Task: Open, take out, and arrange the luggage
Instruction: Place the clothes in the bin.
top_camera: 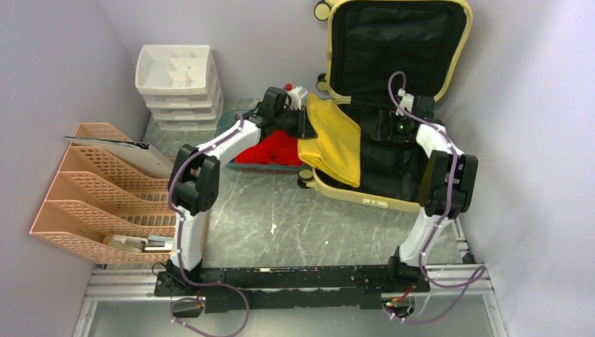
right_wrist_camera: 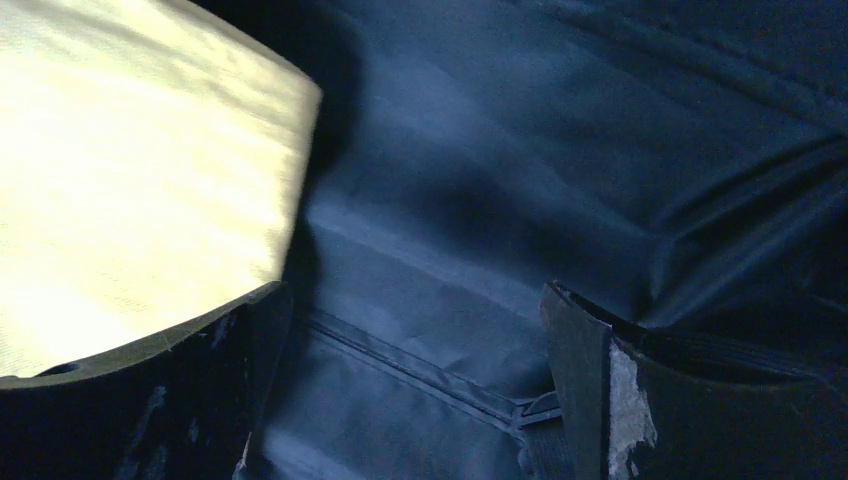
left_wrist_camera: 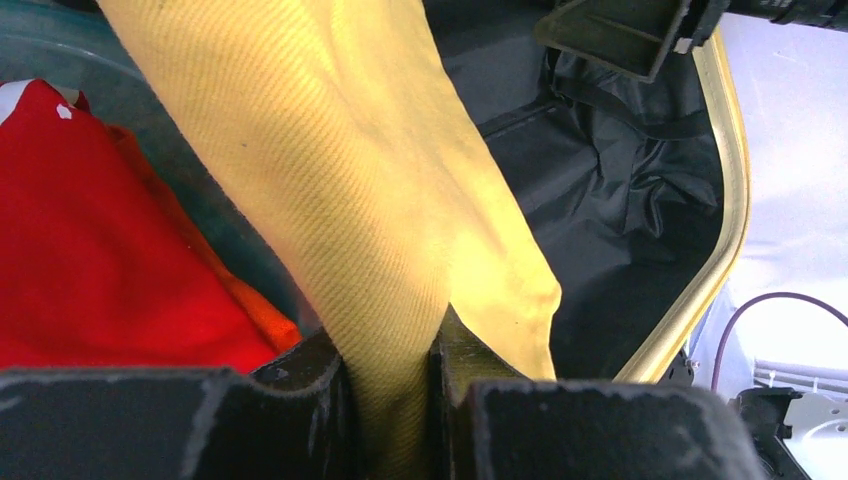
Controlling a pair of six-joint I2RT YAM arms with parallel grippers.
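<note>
Pale yellow hard-shell luggage (top_camera: 365, 199) lies open on the table (top_camera: 281, 210), far right, its lid standing up at the back. The left tool (left_wrist_camera: 390, 395) is clamped tight on a yellow cloth (left_wrist_camera: 350, 200) draped over the luggage's left rim. The right tool (right_wrist_camera: 415, 340) hangs wide open over the black lining (right_wrist_camera: 480, 200), holding nothing.

Grey marble counter (top_camera: 281, 203): luggage (top_camera: 382, 165) open far right, tray (top_camera: 270, 167) beside it, drawers (top_camera: 179, 88) far-left corner, rack (top_camera: 98, 196) left edge, scrap (top_camera: 273, 229) mid.
</note>
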